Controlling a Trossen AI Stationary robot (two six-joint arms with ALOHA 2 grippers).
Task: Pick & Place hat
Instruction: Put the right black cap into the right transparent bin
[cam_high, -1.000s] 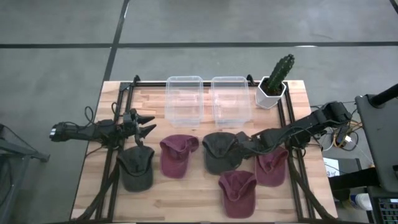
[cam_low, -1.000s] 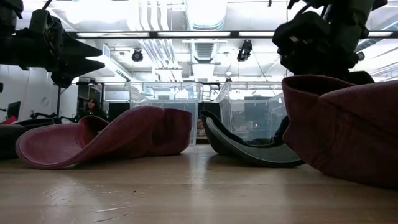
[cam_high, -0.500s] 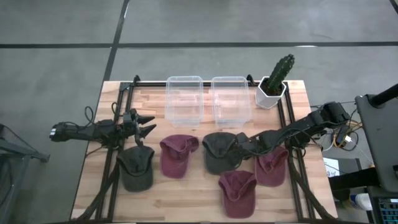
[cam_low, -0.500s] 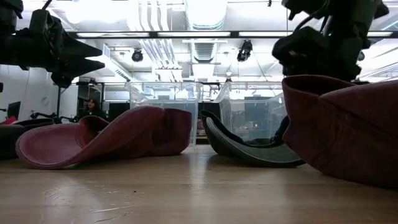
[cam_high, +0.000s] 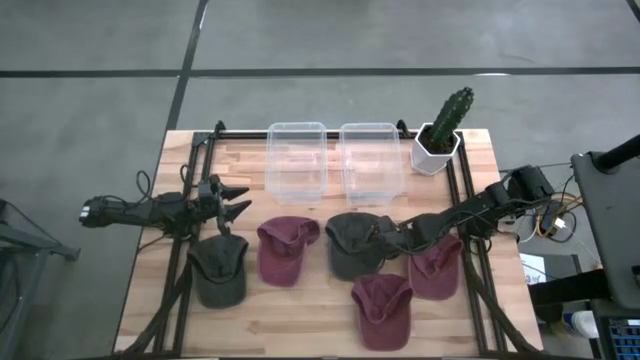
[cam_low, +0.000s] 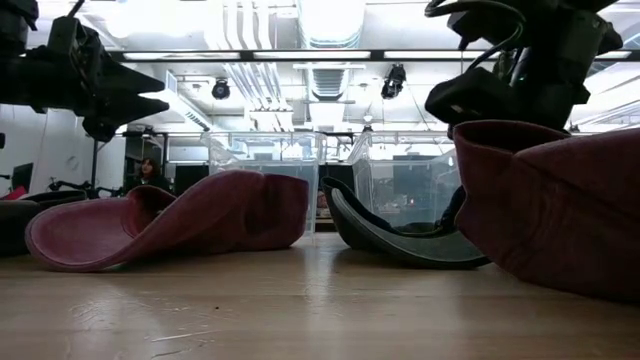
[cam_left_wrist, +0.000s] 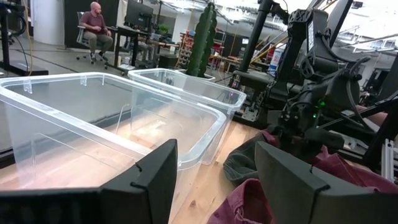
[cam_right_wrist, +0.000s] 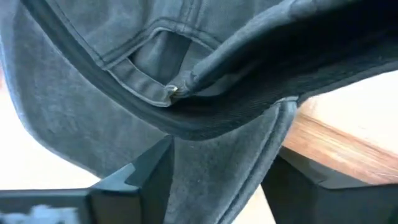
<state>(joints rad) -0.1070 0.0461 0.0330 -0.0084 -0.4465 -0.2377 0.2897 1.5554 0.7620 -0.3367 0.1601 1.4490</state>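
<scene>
Several caps lie on the wooden table. In the high view a dark grey hat (cam_high: 354, 244) sits mid-table, between a maroon hat (cam_high: 284, 249) and another maroon hat (cam_high: 437, 266). A third maroon hat (cam_high: 382, 309) lies nearer, and a second dark grey hat (cam_high: 218, 271) lies at the left. My right gripper (cam_high: 384, 236) is open at the middle grey hat's right edge. In the right wrist view its fingers (cam_right_wrist: 134, 177) stand on either side of the hat's rim (cam_right_wrist: 205, 121). My left gripper (cam_high: 236, 201) waits open at the table's left, above the table. My right gripper (cam_right_wrist: 217, 180) comes in pointing steeply down from the table's right, and the dark grey hat's rear rim with its strap opening (cam_right_wrist: 168, 87) lies between its open fingers. Whether either finger touches the cloth, I cannot tell. The hat rests on the table.
Two clear plastic bins (cam_high: 297, 160) (cam_high: 370, 160) stand side by side at the far edge. A potted cactus (cam_high: 443, 130) stands at the far right corner. Black frame rails run along both sides of the table. A person sits in the room beyond (cam_left_wrist: 94, 22).
My right gripper has moved down toward the table, closing in on the middle dark grey hat. The hats have not moved.
</scene>
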